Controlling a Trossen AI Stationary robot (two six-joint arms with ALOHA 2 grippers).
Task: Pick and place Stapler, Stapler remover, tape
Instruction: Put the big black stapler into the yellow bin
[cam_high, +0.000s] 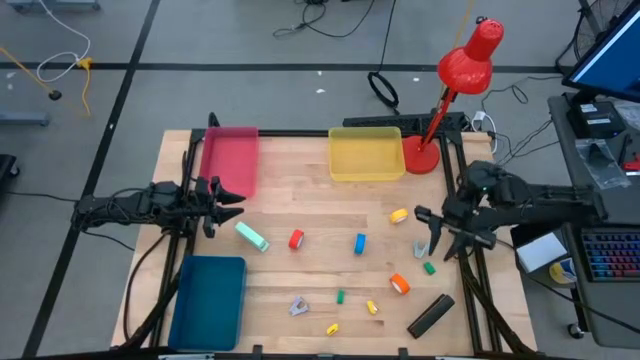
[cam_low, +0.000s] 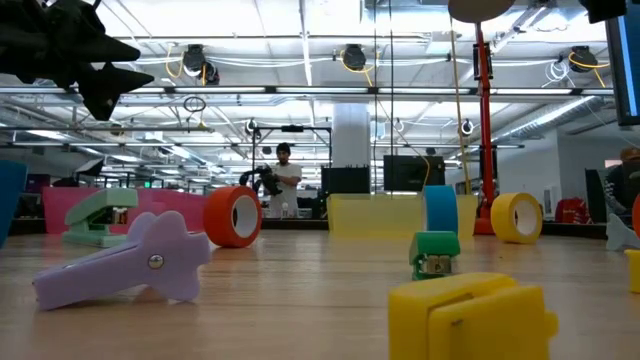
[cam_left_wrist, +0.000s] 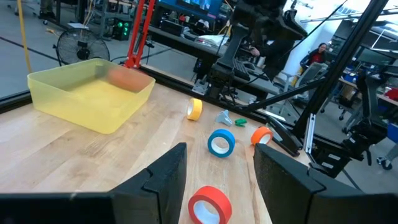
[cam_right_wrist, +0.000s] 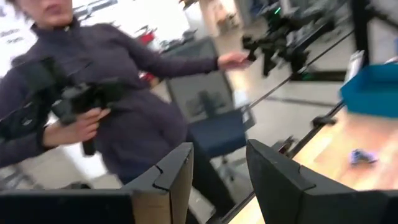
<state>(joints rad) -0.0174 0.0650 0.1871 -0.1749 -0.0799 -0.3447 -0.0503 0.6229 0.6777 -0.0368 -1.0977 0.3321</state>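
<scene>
A mint green stapler (cam_high: 252, 236) and a black stapler (cam_high: 431, 315) lie flat on the wooden table. So do a purple stapler remover (cam_high: 299, 306) and a grey one (cam_high: 421, 248). The tape rolls are red (cam_high: 296, 239), blue (cam_high: 360, 243), yellow (cam_high: 399, 215) and orange (cam_high: 400, 284). My left gripper (cam_high: 222, 195) hovers open at the table's left edge, the red tape (cam_left_wrist: 209, 205) on the table ahead of its fingers. My right gripper (cam_high: 425, 218) is raised at the right side, open and with nothing between its fingers (cam_right_wrist: 219, 155).
A pink tray (cam_high: 229, 160) and a yellow tray (cam_high: 365, 155) stand at the far edge, a blue tray (cam_high: 208, 300) at the near left. A red desk lamp (cam_high: 455, 90) stands at the far right. Small green and yellow staplers lie near the front. A person sits beyond the table.
</scene>
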